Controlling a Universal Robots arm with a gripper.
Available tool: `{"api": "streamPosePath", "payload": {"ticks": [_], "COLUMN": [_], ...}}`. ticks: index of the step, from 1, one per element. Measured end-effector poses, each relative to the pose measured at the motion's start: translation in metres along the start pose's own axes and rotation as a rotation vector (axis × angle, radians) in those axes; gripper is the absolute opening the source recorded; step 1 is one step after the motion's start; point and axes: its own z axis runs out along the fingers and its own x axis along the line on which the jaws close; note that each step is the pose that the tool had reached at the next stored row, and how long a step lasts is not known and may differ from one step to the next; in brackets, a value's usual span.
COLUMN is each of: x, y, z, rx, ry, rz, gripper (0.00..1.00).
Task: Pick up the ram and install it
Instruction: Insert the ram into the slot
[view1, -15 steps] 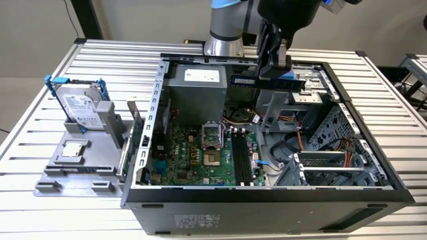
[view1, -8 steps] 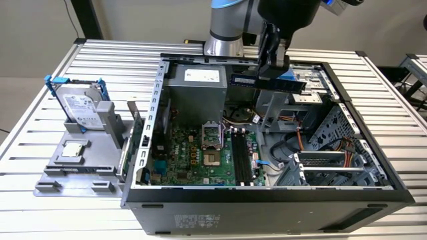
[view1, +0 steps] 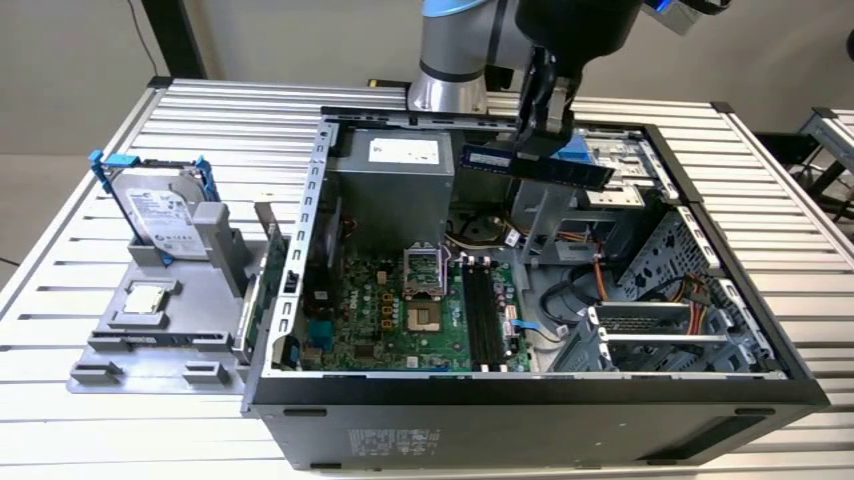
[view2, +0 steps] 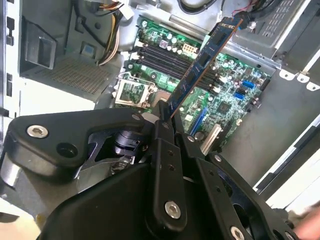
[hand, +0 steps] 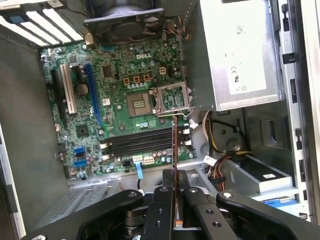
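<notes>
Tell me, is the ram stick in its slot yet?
Out. The hand grips the ram up above the motherboard, clear of the black slots.

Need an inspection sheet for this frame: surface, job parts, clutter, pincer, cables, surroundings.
Surface: slatted metal table carrying an open PC case and a grey parts holder.
Job's things: the ram is held in the air above the case, clear of the motherboard; the black slots look empty.
Clutter: hard drive standing in the holder; processor chip lying flat on the same holder.
Grippers: the pincer is shut on the ram.
Cables: wire bundle inside the case, beside the slots, not touching the ram.
Surroundings: second slatted table at the exterior view's right.
</notes>
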Motion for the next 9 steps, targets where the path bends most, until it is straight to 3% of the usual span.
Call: {"api": "streamPosePath", "payload": {"ticks": [9], "x": [0.0000], "y": [0.0000], "z": [0.0000], "rx": [0.0033], "ry": [-0.0021], "rz": [0.083], "gripper": [0.00]}}
